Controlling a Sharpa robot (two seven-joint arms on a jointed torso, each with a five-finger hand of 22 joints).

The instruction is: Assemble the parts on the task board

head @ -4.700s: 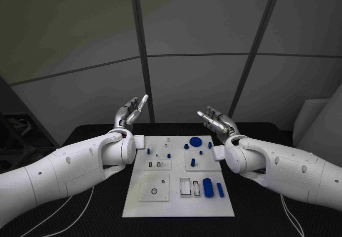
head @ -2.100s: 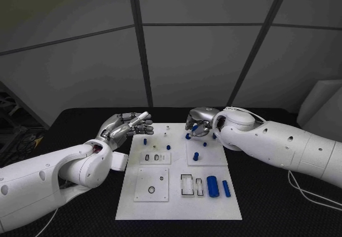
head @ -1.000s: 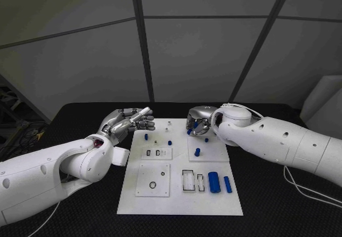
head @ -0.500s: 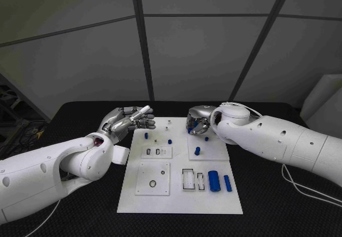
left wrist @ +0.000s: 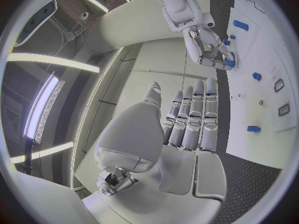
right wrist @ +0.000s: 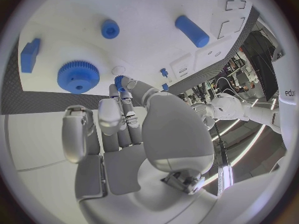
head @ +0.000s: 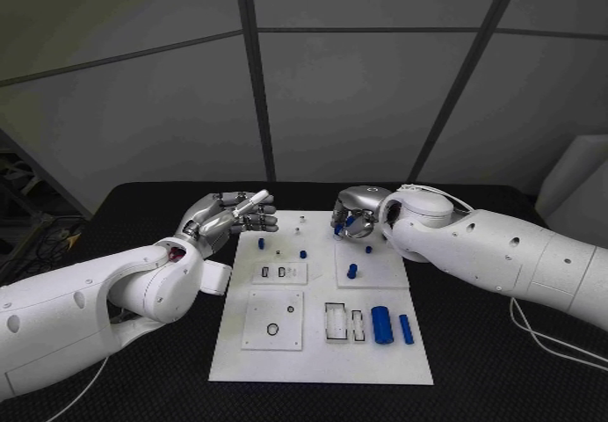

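The white task board [head: 317,352] lies in the middle of the black table. My right hand [head: 358,214] is down over its far right corner. There the thumb and a finger pinch a small blue peg [right wrist: 118,81] beside the blue gear [right wrist: 77,76], which lies flat on the board. Whether the peg is lifted I cannot tell. My left hand [head: 235,214] hovers off the board's far left corner with straight fingers [left wrist: 193,114] and holds nothing. The left wrist view also catches the right hand [left wrist: 209,47] on the board.
Short blue pegs [head: 261,241] [head: 303,254] [head: 351,272] stand on the far half of the board. A thick blue cylinder [head: 381,323] and a thinner one [head: 406,328] lie near right, beside rectangular slots [head: 332,322]. A black ring [head: 271,329] sits near left.
Earlier, the right hand came down from a raised pose and settled over the gear corner. In the last second the left hand has barely moved, but the right hand is moving.
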